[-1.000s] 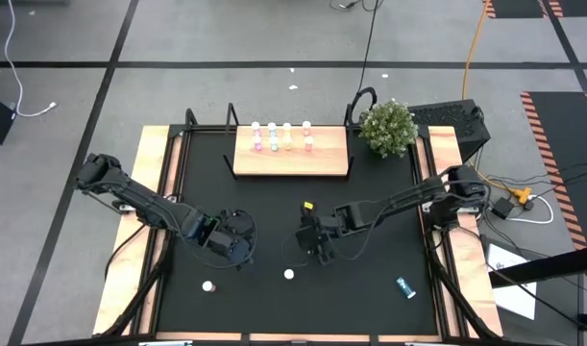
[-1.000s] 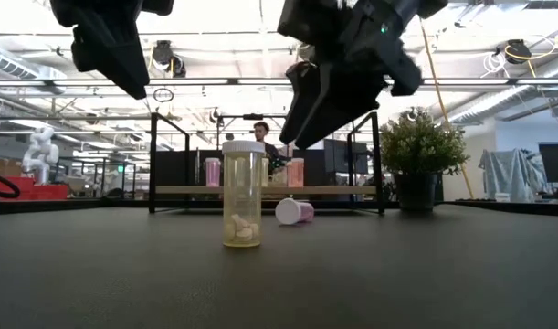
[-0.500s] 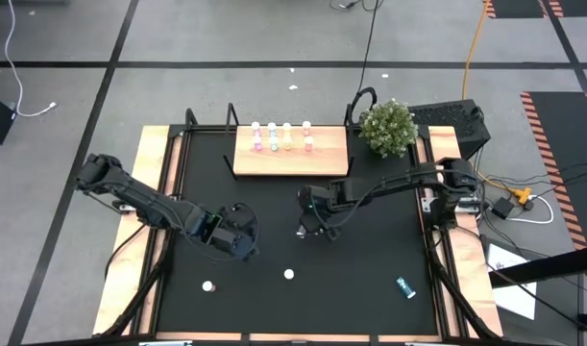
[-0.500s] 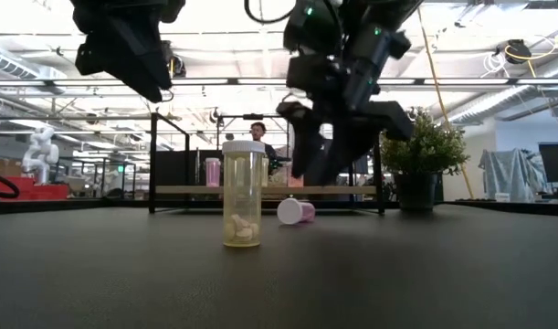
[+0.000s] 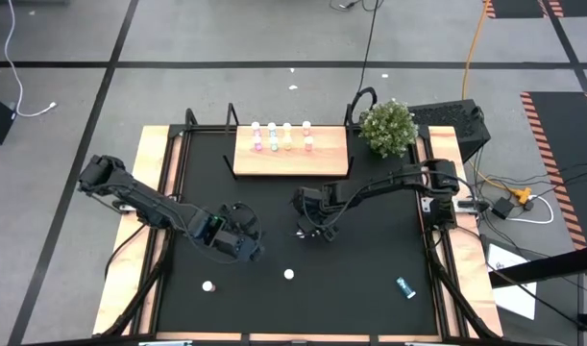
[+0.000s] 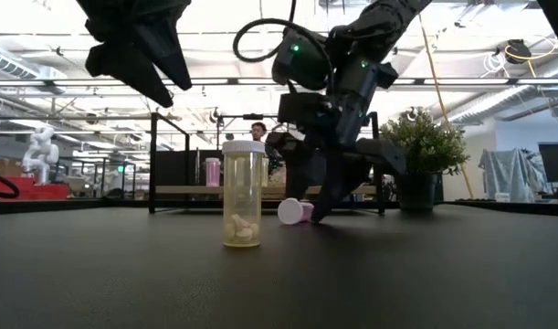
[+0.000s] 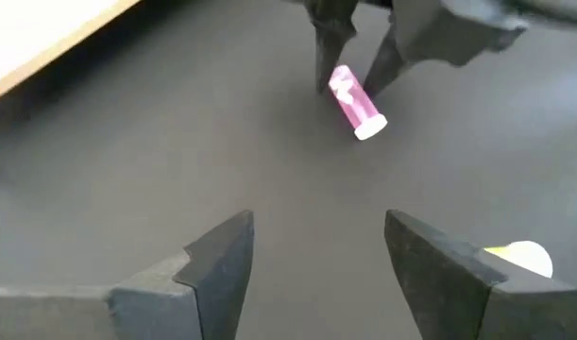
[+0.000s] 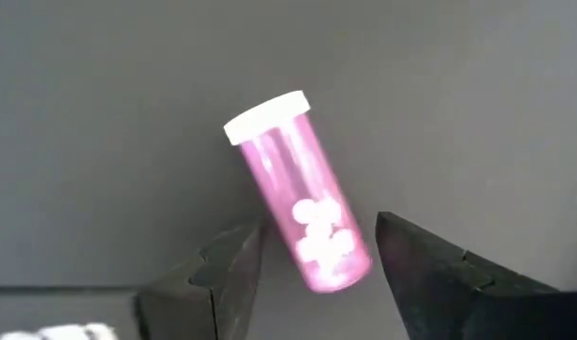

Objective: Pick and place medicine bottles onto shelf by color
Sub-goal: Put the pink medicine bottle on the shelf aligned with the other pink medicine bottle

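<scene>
A pink bottle with a white cap (image 8: pixel 302 203) lies on its side on the black table, near the middle (image 5: pixel 301 232). My right gripper (image 8: pixel 316 283) is open and low over it, one finger on either side of the bottle's bottom end; I cannot tell whether they touch it. My left gripper (image 7: pixel 316 274) is open and hovers above the table to the left (image 5: pixel 247 248), touching nothing. A yellow bottle (image 6: pixel 243 194) stands upright near the table's near edge. The light-wood shelf (image 5: pixel 291 159) at the far edge carries several standing bottles (image 5: pixel 281 136).
Another white-capped bottle (image 5: pixel 208 286) stands near the near-left corner, and a blue one (image 5: pixel 404 286) lies near the near-right. A potted plant (image 5: pixel 387 127) stands to the right of the shelf. A person (image 6: pixel 259 134) shows in the room behind the table.
My right gripper has moved toward the far edge, turned, and come down until its open fingers stand around the lying pink bottle. My left gripper has drifted slightly toward the table's right. The pink and yellow bottles have stayed where they were.
</scene>
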Motion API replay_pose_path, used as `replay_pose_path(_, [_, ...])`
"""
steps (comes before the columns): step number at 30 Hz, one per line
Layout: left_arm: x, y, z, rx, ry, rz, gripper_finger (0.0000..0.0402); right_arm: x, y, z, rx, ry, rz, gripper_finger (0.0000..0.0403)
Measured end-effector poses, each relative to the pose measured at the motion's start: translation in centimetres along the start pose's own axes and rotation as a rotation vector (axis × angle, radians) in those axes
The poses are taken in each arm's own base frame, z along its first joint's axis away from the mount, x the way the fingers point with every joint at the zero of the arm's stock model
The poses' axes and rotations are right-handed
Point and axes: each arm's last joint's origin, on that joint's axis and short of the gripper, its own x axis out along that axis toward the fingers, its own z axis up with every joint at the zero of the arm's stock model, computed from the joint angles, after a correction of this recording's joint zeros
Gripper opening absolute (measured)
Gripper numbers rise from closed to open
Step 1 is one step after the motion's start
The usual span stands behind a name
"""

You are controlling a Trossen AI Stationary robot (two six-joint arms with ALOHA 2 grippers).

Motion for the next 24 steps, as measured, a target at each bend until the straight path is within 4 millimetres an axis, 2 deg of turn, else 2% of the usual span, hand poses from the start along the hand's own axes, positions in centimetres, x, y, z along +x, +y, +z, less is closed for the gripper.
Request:
replay_pose_path(5, [0.1, 0.2, 0.2, 0.018, 0.001, 0.010, 0.0243, 0.4, 0.4, 0.1, 0.167, 0.014, 0.015, 0.0180])
replay_pose_path(10, [0.0, 0.5, -0.5, 0.107, 0.098, 0.015, 0.0244, 0.5, 0.6, 0.6, 0.496, -0.004, 0.001, 0.0129])
replay_pose_path(15, [-1.6, 1.8, -0.5, 0.216, 0.140, 0.037, 0.0244, 0.6, 1.0, 1.7, 0.758, -0.070, -0.001, 0.0094])
replay_pose_path(20, [-3.6, 2.8, 0.9, 0.228, 0.076, -0.039, 0.0244, 0.4, 1.3, 4.6, 0.896, -0.287, -0.025, 0.0101])
replay_pose_path(24, [-5.6, 3.7, 1.7, 0.250, 0.027, -0.099, 0.0244, -0.6, 1.5, 7.5, 0.942, -0.526, -0.141, 0.0112])
